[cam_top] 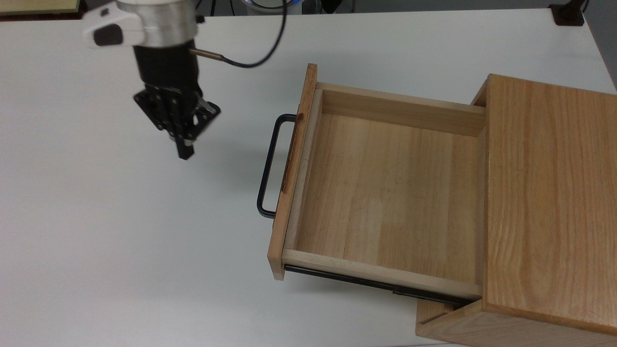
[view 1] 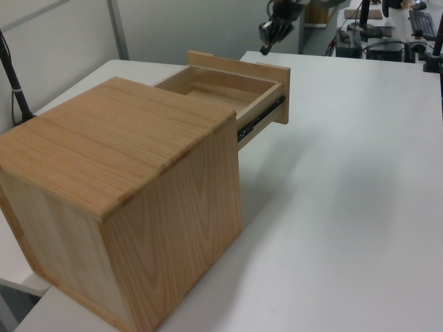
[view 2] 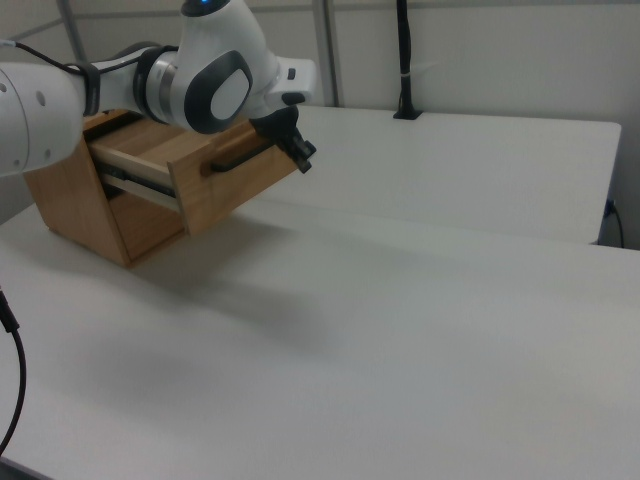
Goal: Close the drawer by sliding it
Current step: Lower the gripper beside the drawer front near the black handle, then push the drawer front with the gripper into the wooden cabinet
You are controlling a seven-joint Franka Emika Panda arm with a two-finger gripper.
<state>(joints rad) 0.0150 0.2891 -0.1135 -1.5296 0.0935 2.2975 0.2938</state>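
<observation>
Top view: the drawer point(cam_top: 381, 193) stands pulled far out of the wooden cabinet point(cam_top: 549, 202), toward the top view's left, its inside bare wood. Its flat front panel carries a thin black handle point(cam_top: 268, 166) that sticks out over the white desk point(cam_top: 120, 241), and a black side rail point(cam_top: 371, 285) runs under the drawer's lower wall. The end effector point(cam_top: 184, 150) hangs above the desk to the top view's left of the handle, apart from it and touching nothing. It is seen edge-on there, with the fingers overlapping, so whether they are spread or closed cannot be told; it appears to hold nothing. A black cable point(cam_top: 260, 46) loops from the wrist.

In the left view the end effector point(view 1: 266, 47) sits beyond the drawer point(view 1: 235, 86) front, higher than the panel. In the right view the arm point(view 2: 200, 75) reaches in from the right view's left, and the end effector point(view 2: 303, 157) hangs in front of the drawer point(view 2: 215, 185) panel.
</observation>
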